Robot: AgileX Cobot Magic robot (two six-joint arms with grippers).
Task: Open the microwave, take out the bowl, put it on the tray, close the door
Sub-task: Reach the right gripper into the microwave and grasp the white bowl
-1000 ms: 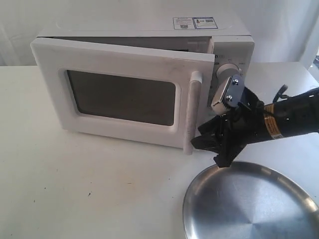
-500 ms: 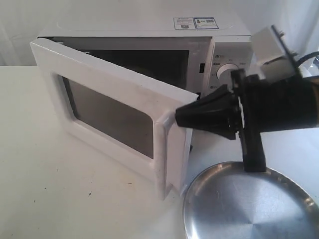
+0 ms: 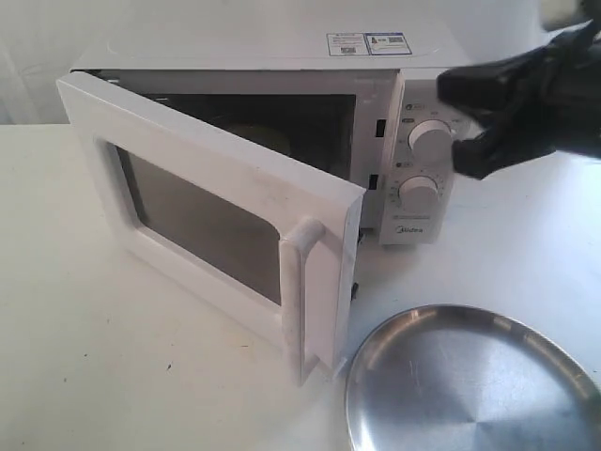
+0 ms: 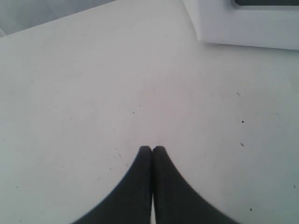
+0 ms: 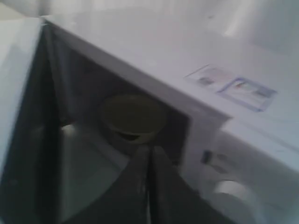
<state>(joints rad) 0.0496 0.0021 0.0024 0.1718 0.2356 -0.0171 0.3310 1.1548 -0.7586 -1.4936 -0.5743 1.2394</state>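
Observation:
The white microwave stands at the back of the table with its door swung about halfway open, handle toward the front. The cream-white bowl sits inside the dark cavity and shows only faintly in the exterior view. My right gripper is shut and empty. It hangs in the air in front of the knobs, above and outside the cavity. The steel tray lies at the front right. My left gripper is shut and empty over bare table, away from the door.
Two round knobs face the front on the microwave's right panel. Stickers lie on its top. The open door's free edge reaches close to the tray's rim. A lower corner of the door shows in the left wrist view.
The door has swung from nearly shut to about half open. My right gripper left the handle, rose and pulled back up to the right, clear of the tray.

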